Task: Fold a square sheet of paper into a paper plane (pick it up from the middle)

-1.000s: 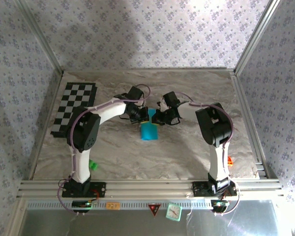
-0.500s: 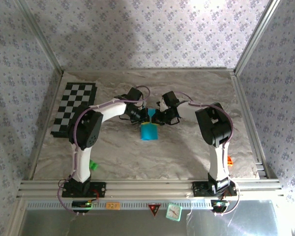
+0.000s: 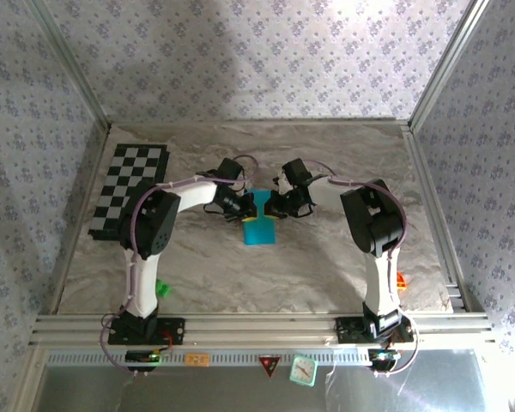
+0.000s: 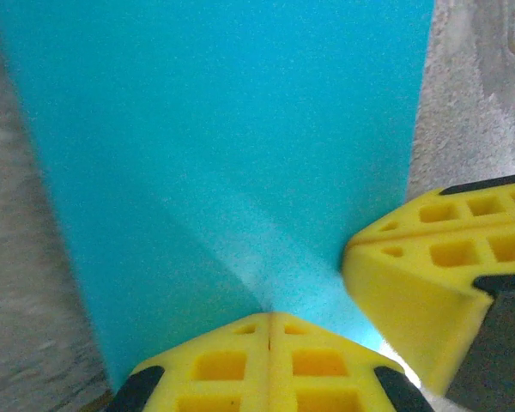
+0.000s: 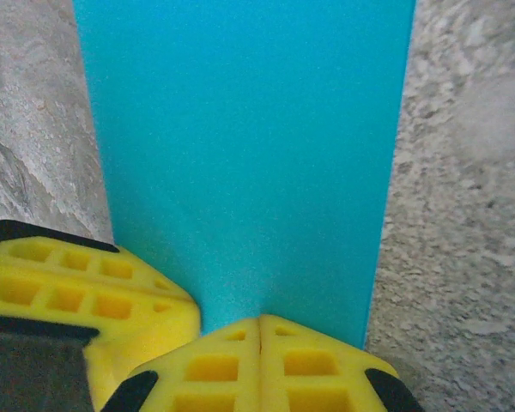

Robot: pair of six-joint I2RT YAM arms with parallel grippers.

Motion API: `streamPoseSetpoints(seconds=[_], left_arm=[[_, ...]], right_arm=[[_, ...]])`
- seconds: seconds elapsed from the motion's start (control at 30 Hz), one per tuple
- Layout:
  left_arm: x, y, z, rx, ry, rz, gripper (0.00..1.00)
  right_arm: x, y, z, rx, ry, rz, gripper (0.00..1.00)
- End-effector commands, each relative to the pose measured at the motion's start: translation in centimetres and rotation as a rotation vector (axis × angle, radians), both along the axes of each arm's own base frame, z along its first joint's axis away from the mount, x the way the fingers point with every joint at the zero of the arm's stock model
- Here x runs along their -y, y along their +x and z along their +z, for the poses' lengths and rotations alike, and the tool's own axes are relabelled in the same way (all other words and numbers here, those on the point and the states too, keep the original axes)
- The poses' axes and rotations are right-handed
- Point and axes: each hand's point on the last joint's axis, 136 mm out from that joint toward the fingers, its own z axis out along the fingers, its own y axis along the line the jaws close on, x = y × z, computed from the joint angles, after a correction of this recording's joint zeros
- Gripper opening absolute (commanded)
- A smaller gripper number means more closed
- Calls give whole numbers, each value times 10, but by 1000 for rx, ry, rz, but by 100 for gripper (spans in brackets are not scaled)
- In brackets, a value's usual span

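The square sheet of paper is bright cyan and hangs as a folded rectangle over the middle of the table. My left gripper and right gripper meet tip to tip about halfway along it, each shut on the paper. In the left wrist view the sheet spreads away from my shut yellow left gripper, and the right gripper's fingers are alongside. The right wrist view has the paper running out of my shut right gripper, and the left gripper's fingers beside it.
A black-and-white checkerboard mat lies at the far left. A small green block sits by the left arm's base and a small orange thing by the right rail. Aluminium rails border the marbled table.
The left arm's wrist has come down slightly. The paper and the right grip stay where they were.
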Motion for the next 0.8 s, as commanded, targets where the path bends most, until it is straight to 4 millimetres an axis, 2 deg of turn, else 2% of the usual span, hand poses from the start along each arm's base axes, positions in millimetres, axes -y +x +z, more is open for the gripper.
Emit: streamPoseSetpoints(seconds=[0.0,0.13,0.2,0.3,0.43,0.57,0.77], left_arm=[[-58,-10,-25,-68,127,79,0],[-80,-3,-15,-48,111,139,0],[-81,3,-2,-16,96,153,0],[-64,10,22,43,43,139,0],[-20,12,45,107,-46,71,0],[7,16,39,100,-70,37,0],[8,22,14,52,-67,53,0]], right_arm=[[83,-73,-98,-295,-430,-56,2],[85,-75,-100,-302,-440,-54,2],[84,-75,-99,-298,-436,-46,2],[83,-74,-97,-293,-432,-40,2],[82,-72,-97,-289,-429,-38,2],[82,-74,-99,-296,-420,-41,2],[82,-74,-99,-296,-418,-40,2]])
